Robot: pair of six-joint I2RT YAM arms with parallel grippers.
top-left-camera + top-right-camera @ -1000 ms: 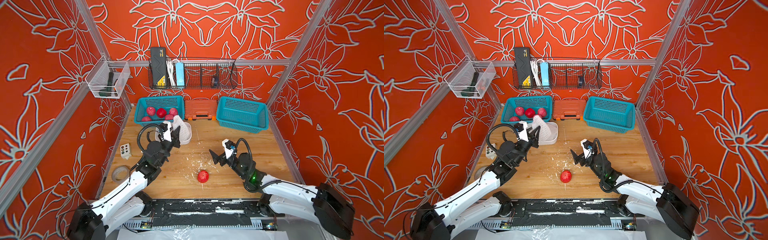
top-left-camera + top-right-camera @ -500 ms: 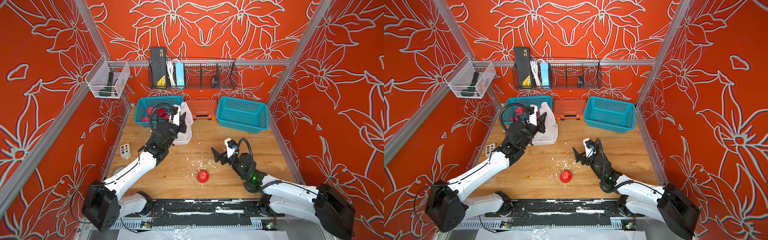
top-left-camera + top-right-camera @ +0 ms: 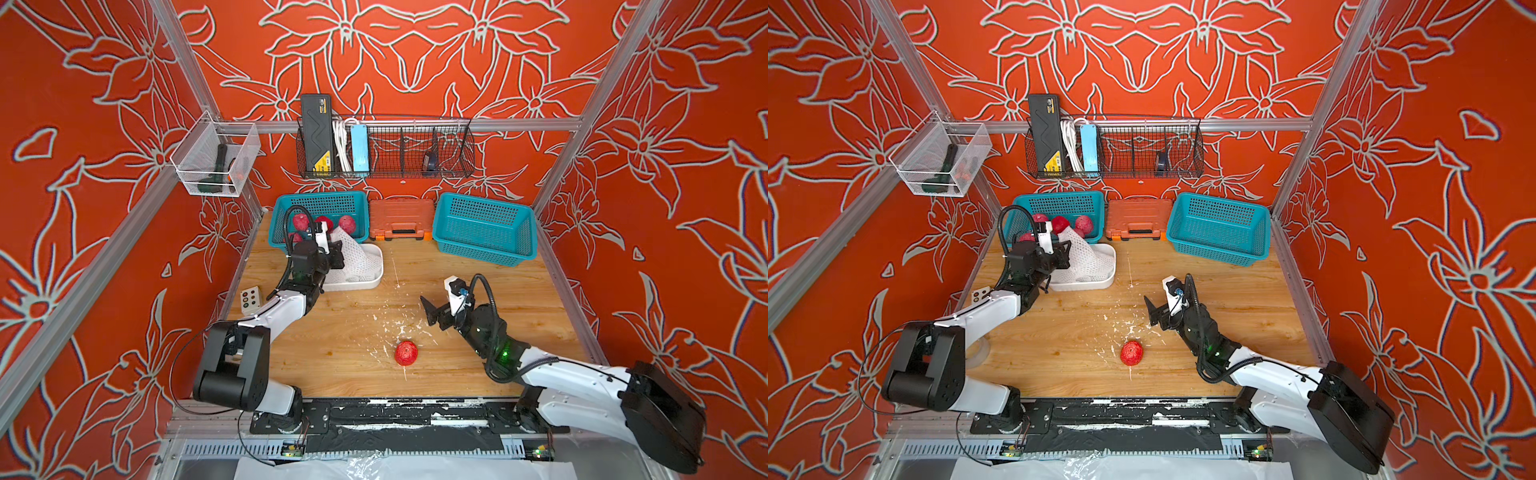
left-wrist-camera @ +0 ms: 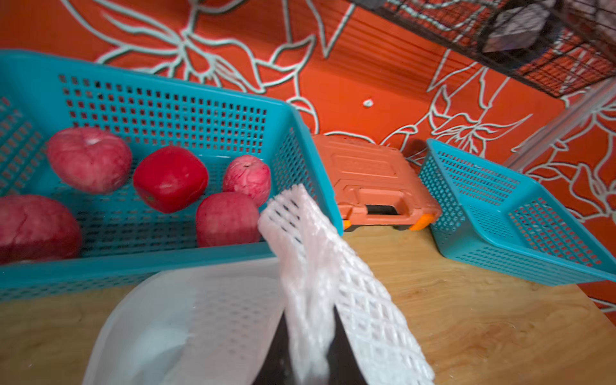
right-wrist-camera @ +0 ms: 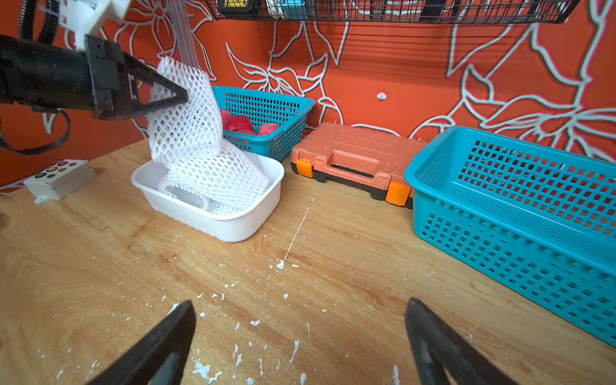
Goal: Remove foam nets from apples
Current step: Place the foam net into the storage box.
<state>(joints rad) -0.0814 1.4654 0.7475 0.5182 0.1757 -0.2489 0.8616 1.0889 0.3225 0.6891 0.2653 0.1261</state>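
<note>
Net drop-off: left gripper (image 5: 180,95) pinches net (image 5: 186,133) hanging into tray (image 5: 233,230), right gripper (image 5: 300,303) gapes empty near bare apple (image 3: 406,353) on table (image 3: 332,365); next, left should let go.

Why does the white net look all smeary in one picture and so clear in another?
Left wrist view: the held foam net is very close to the lens, so its near end smears out of focus. Right wrist view: the same net is farther off, every diamond hole crisp; only the right gripper, close up, looks soft.
</note>
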